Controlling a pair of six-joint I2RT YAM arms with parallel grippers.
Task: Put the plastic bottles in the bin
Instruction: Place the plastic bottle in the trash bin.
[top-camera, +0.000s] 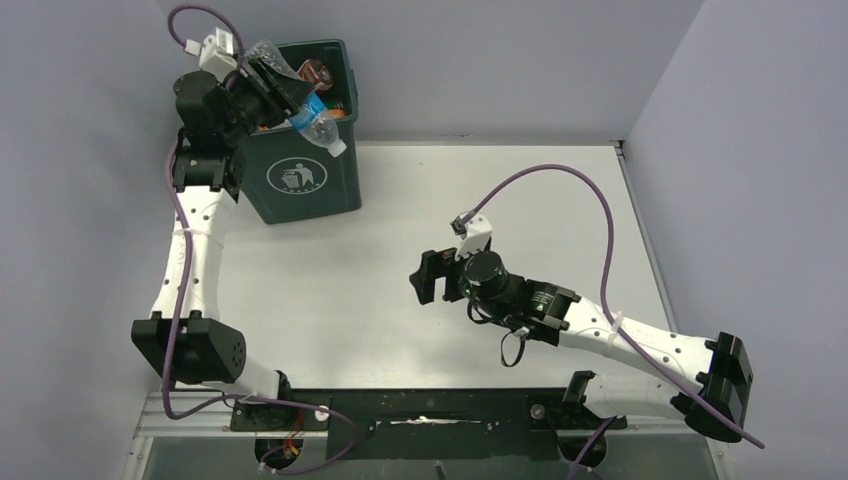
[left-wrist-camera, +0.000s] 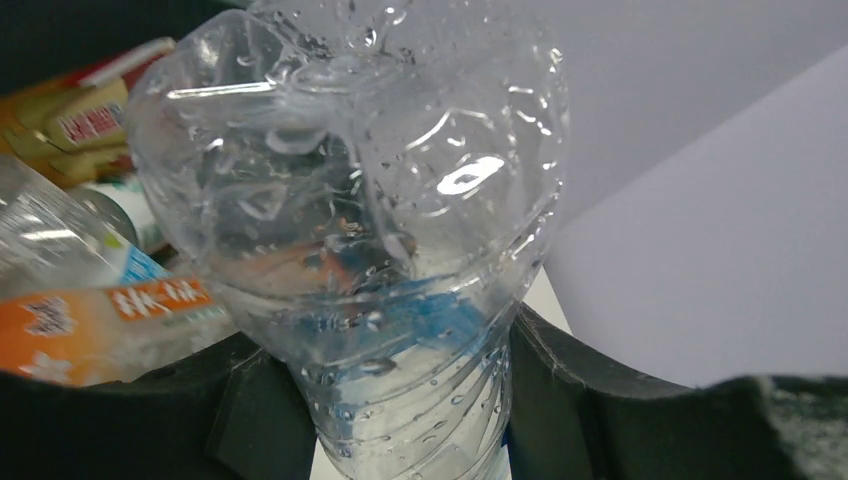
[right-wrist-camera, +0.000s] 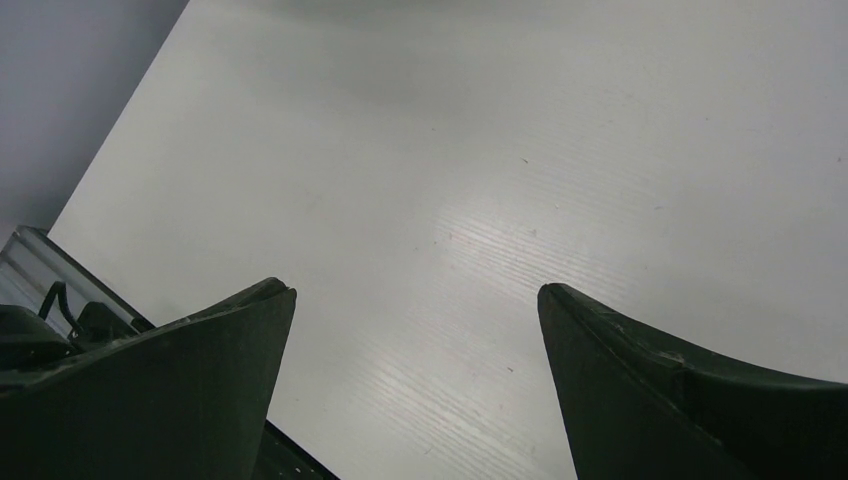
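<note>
Clear bottle (top-camera: 308, 112), blue label, white cap, crumpled base, is held tilted above the bin (top-camera: 300, 178). It's over the opening, w/ cap end lowest and crossing the bin's front rim in top view. L gripper (top-camera: 268, 86) is at the bin's left side, pinching the bottle round its ribbed body. Its fingers (left-wrist-camera: 590, 395) are pressed in on both sides.

Inside the bin are other bottles, incl. an orange-label bottle (left-wrist-camera: 100, 322) lying just under the held one.

R gripper (top-camera: 422, 277) is well apart from the bin, to the bin's right and nearer the arm bases, over the white table (right-wrist-camera: 450, 180). Its fingers (right-wrist-camera: 180, 390) are spread wide, nothing between.
</note>
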